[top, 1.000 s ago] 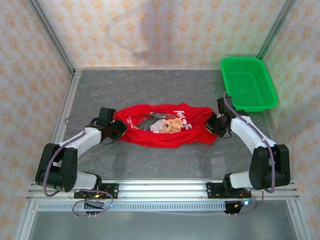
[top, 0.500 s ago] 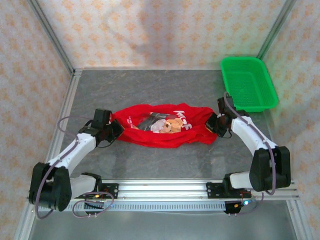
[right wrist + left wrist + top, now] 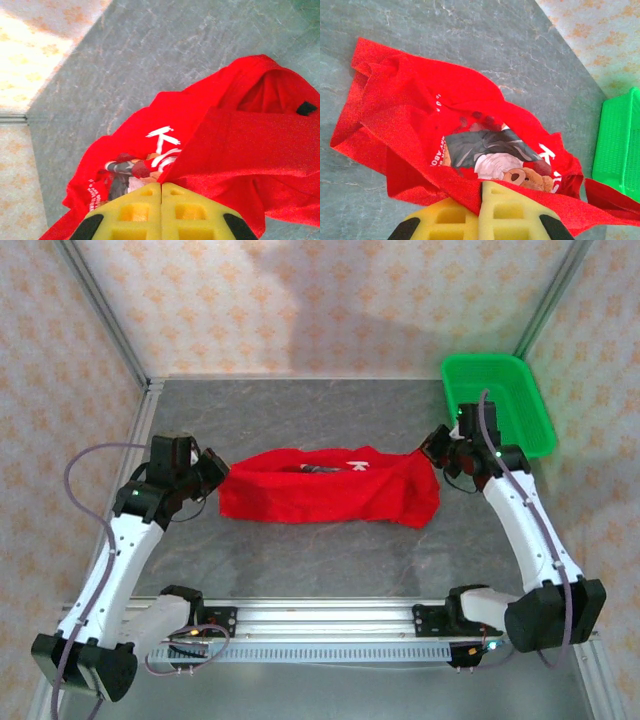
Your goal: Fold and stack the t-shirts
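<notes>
From above, the t-shirt point(image 3: 325, 495) is stretched mid-table between the left gripper point(image 3: 212, 472) and the right gripper point(image 3: 437, 448), with no fold finished and nothing stacked. The left wrist view shows jaws pinched together on a red edge. The right wrist view shows the same, so folding seems barely begun.
</notes>
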Tool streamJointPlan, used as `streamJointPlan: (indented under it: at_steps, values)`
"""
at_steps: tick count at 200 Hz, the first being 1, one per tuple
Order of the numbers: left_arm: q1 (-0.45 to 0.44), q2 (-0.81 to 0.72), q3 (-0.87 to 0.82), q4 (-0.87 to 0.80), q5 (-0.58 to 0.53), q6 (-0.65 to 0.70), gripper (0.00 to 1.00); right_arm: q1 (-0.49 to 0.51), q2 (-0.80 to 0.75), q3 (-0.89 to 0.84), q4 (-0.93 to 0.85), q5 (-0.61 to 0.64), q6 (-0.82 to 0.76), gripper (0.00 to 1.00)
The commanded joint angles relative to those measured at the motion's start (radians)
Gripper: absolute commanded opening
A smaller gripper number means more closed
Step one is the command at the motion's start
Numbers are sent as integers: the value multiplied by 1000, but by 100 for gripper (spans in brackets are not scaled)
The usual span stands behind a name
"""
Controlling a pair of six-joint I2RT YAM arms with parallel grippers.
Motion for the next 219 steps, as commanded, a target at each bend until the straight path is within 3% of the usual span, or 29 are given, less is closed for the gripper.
streamJointPlan:
  at_steps: [1, 41, 74, 111, 155, 175, 193, 219]
  values:
    - [14, -23, 49, -86, -56, 33, 0, -6, -49, 59, -83, -16, -9, 0]
    - [16, -31, 3, -87, -63, 37, 0, 30, -65, -37, -82, -189, 36, 0]
    - [15, -51, -81, -71, -81, 23, 0, 241, -64, -166, 46, -215, 142, 0]
    - [16, -56, -149, -89, -109, 38, 0, 508, 70, -142, 44, -211, 169, 0]
    - [15, -82, -272, -62, -104, 20, 0, 612, 238, -176, 26, -309, 175, 0]
    - [15, -89, -314, -61, -99, 22, 0, 642, 281, -208, 23, -368, 166, 15]
    - [16, -94, -343, -56, -91, 19, 0, 652, 254, -228, 0, -380, 149, 35]
    - [15, -105, -357, -54, -89, 24, 0, 620, 133, -194, -134, -269, 94, 53]
